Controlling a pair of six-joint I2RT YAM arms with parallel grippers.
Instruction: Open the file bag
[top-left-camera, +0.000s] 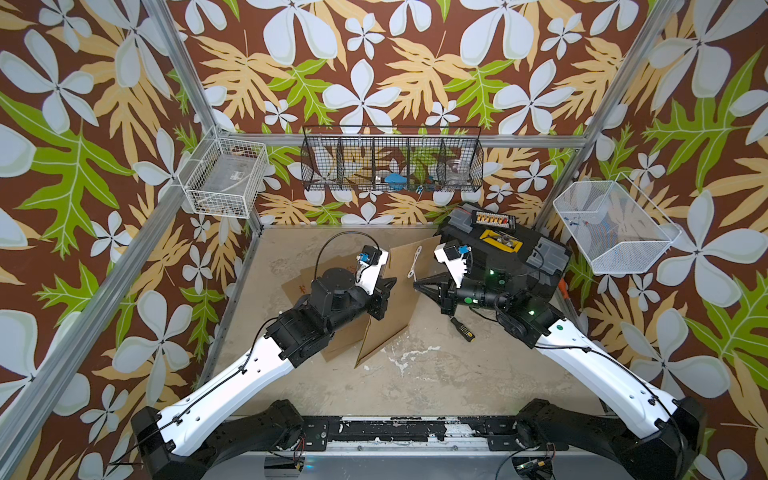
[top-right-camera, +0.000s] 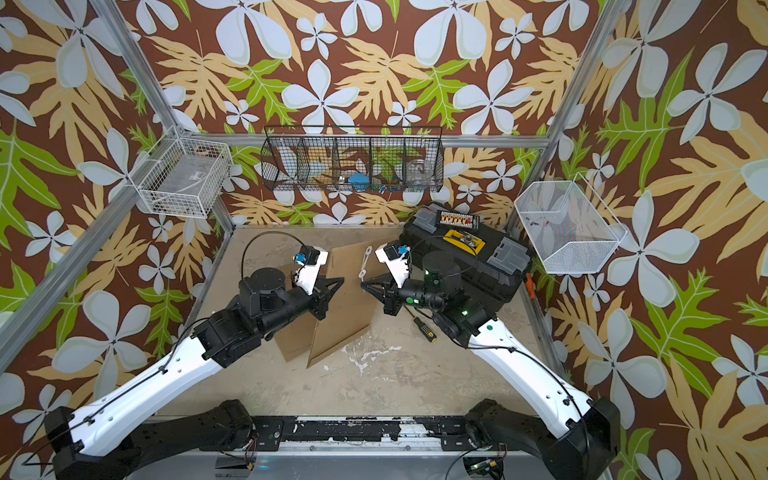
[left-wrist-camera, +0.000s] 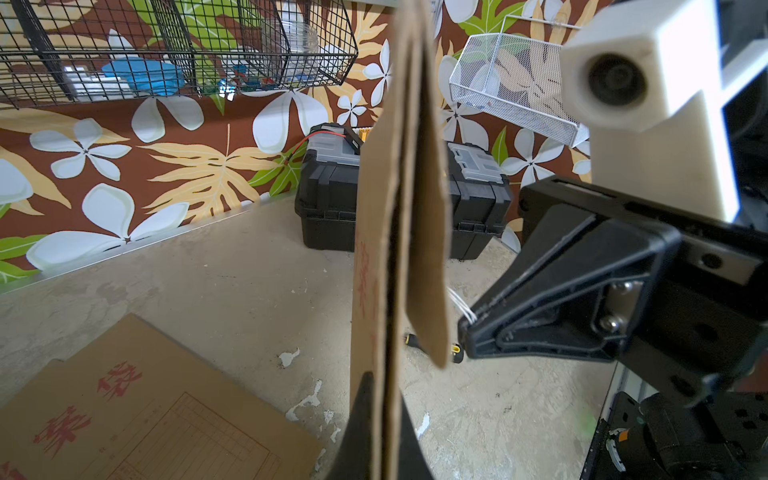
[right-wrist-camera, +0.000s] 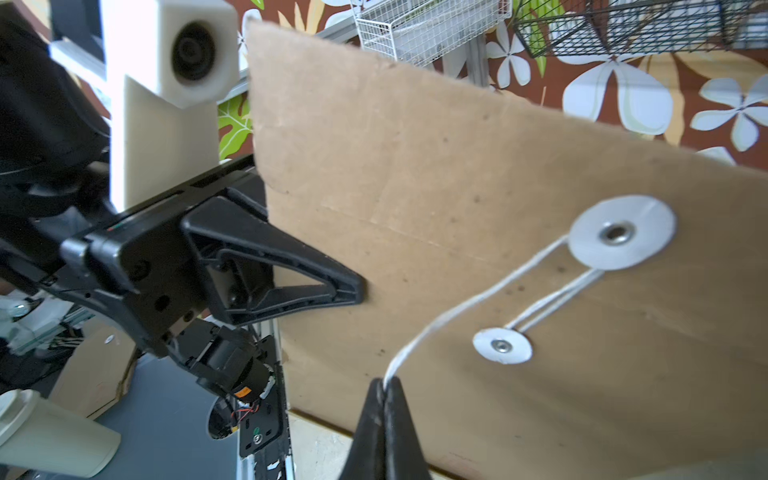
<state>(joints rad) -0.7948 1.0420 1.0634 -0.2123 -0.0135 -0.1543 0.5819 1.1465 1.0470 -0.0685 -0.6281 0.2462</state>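
Observation:
The file bag is a brown kraft envelope held upright on its edge above the table. My left gripper is shut on the bag's edge, and the flap hangs slightly away from the body. On the flap side are two white discs, large and small, joined by a white string. My right gripper is shut on the string's free end, close beside the bag.
A second brown file bag lies flat under the left arm. A black toolbox stands at the back right and a screwdriver lies below the right gripper. Wire baskets hang on the walls.

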